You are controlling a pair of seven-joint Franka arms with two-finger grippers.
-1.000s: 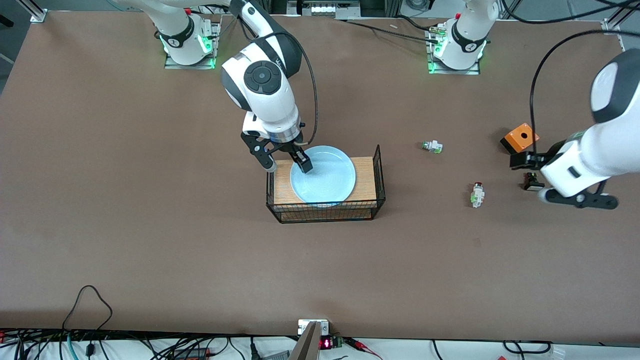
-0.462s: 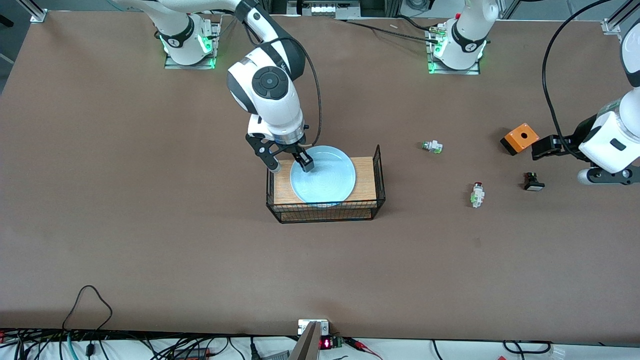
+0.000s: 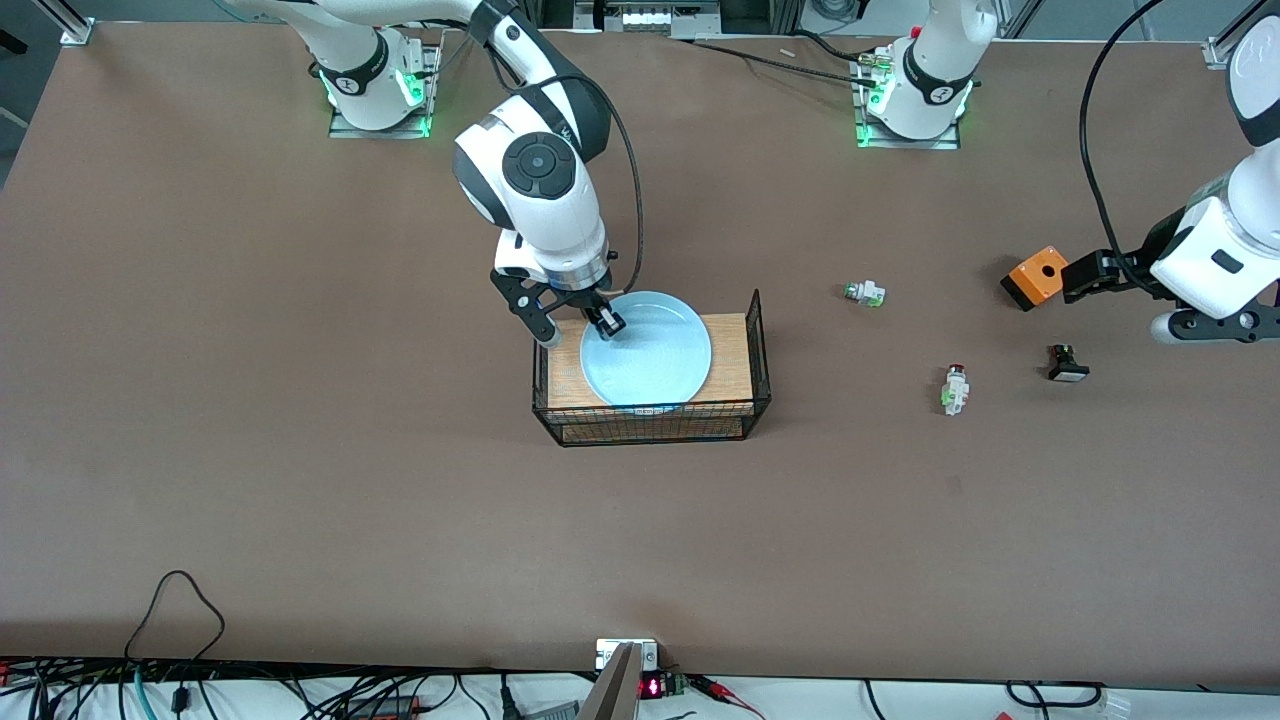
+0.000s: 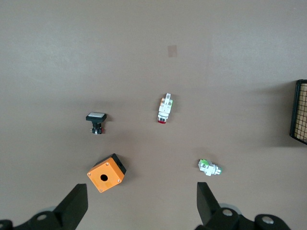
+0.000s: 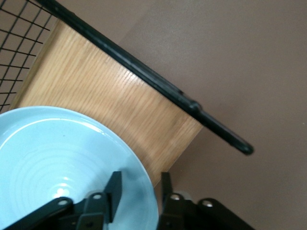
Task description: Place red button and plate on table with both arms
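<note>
**Right hand on plate rim; left hand open over loose parts**

Right hand point(image 3: 575, 325) is down at the rim of the plate point(image 3: 648, 350), at the right-arm end of the wire rack point(image 3: 755, 345). Right wrist view: one finger point(image 5: 114, 190) sits inside the plate, the other outside, rim between them, fingers close around it. Whether they actually press the rim cannot be told. The plate lies flat on the rack's wood top point(image 3: 735, 355), mid-bench.

Left hand point(image 3: 1200, 325) hangs in the air near the left-arm end of the bench point(image 3: 300, 450), above the bench surface just beside the orange box point(image 3: 1040, 276). Left wrist view: fingers point(image 4: 74, 206) spread wide, nothing between them.

Red button point(image 3: 955, 389) lies on its side on the bench between the rack and the black-and-white button point(image 3: 1067, 363), apart from both. Green-capped switch point(image 3: 864, 293) lies closer to the arm bases' edge than the red button.
</note>
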